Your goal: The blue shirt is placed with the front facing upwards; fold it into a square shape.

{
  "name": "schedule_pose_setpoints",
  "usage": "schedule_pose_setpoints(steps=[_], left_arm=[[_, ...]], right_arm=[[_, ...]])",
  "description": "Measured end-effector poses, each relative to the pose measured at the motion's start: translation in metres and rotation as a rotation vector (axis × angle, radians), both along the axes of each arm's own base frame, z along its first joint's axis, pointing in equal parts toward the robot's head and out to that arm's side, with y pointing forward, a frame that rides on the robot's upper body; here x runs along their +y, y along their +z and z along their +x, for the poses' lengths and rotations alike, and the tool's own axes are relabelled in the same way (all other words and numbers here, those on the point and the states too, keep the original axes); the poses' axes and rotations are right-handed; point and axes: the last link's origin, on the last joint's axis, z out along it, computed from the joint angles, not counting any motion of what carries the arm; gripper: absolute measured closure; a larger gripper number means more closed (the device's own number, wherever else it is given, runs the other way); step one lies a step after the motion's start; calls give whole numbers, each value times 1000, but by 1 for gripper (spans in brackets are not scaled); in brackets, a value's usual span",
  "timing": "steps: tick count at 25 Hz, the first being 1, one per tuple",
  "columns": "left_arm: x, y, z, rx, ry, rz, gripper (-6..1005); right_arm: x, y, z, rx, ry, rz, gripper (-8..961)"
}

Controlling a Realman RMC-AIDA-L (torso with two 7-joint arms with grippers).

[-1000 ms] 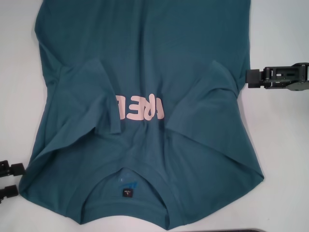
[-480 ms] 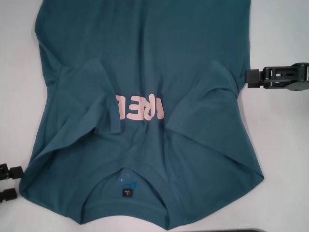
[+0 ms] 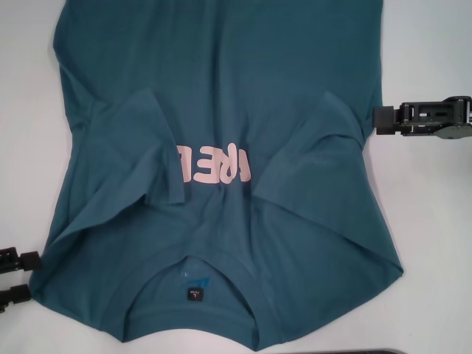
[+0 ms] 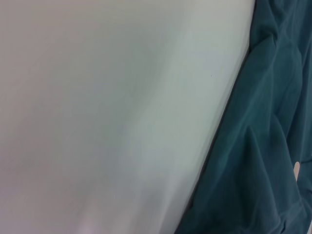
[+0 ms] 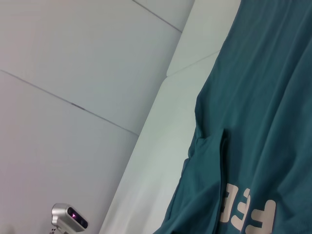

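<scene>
The left gripper (image 3: pixel 16 277) sits low at the robot's left edge of the head view, just off the shirt's shoulder corner. Two short black finger blocks show there, one above the other with a strip of white tabletop between them, so its jaws stand apart and hold nothing. The right gripper (image 3: pixel 383 119) reaches in from the robot's right at mid-height. Its blunt black tip lies just beside the shirt's side edge, next to the folded right sleeve. Only a single dark block shows at that tip, and whether its jaws are apart or together cannot be told.

The blue shirt (image 3: pixel 221 88) lies spread front-up on the white tabletop (image 3: pixel 428 221), filling most of the head view, with its collar toward the robot. The fabric is a matte teal-blue knit with soft creases. Both short sleeves are folded inward over the chest as slanted flaps. The left sleeve (image 3: pixel 129 155) and the right sleeve (image 3: pixel 313 158) each cover an end of the pale pink block lettering (image 3: pixel 215 164). The ribbed round collar (image 3: pixel 193 324) curves around a small dark square neck label (image 3: pixel 193 294).

The left wrist view shows smooth white tabletop beside a rumpled edge of the teal cloth (image 4: pixel 263 146). The right wrist view shows the shirt's side edge, a sleeve fold, part of the lettering (image 5: pixel 246 207) and pale wall panels (image 5: pixel 73 58). A small silver camera-like device (image 5: pixel 68 217) sits in that view's corner.
</scene>
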Motion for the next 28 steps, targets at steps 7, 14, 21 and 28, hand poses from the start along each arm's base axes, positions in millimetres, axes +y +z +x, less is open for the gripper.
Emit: schedule_pose_setpoints(steps=[7,14,21,28], left_arm=[[4,-4,4,-9,-12,-3,264],[10,-5,14,-47,-56,5,264],[7,5,9,-41,-43,37,264],[-1,10,3,-4,-13,19,264]], right_arm=[[0,0,0,2,1,-1,222],[0,0,-1,4,4,-1,220],[1,0,-2,5,6,1,220],[2,0,-2,3,5,2,220]])
